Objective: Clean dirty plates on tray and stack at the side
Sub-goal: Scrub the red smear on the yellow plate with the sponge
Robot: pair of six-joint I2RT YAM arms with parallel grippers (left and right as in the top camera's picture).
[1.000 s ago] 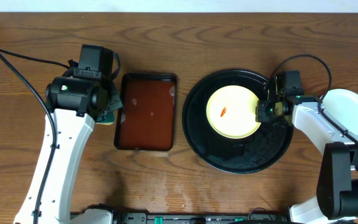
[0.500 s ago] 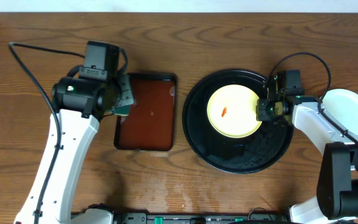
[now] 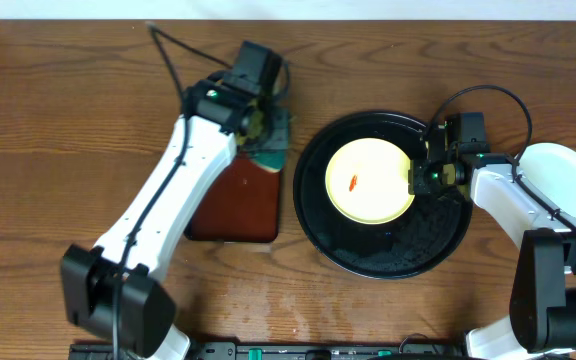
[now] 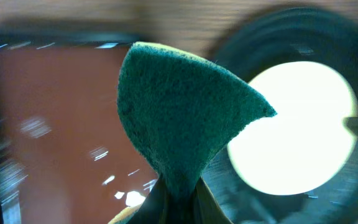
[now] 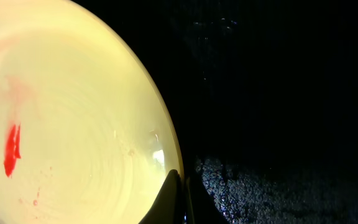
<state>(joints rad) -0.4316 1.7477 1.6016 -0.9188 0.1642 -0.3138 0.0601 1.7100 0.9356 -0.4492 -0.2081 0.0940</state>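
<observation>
Though red-smeared, pale yellow plate (image 3: 370, 180), rim tight in right claw (image 5: 180, 193); sponge (image 4: 179, 118) in left claw (image 4: 178, 205).

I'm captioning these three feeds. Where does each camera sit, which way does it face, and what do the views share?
Overhead: fixed above the table, looking straight down on the large round black tray, pale yellow round plate, rectangular reddish-brown tray and both arms.
Left wrist: on the left arm, looking along the left gripper, shut on a green sponge, above the reddish-brown tray.
Right wrist: on the right arm, looking down past the right gripper, pinching the plate's rim.
Shared: all three show the yellow plate.
</observation>
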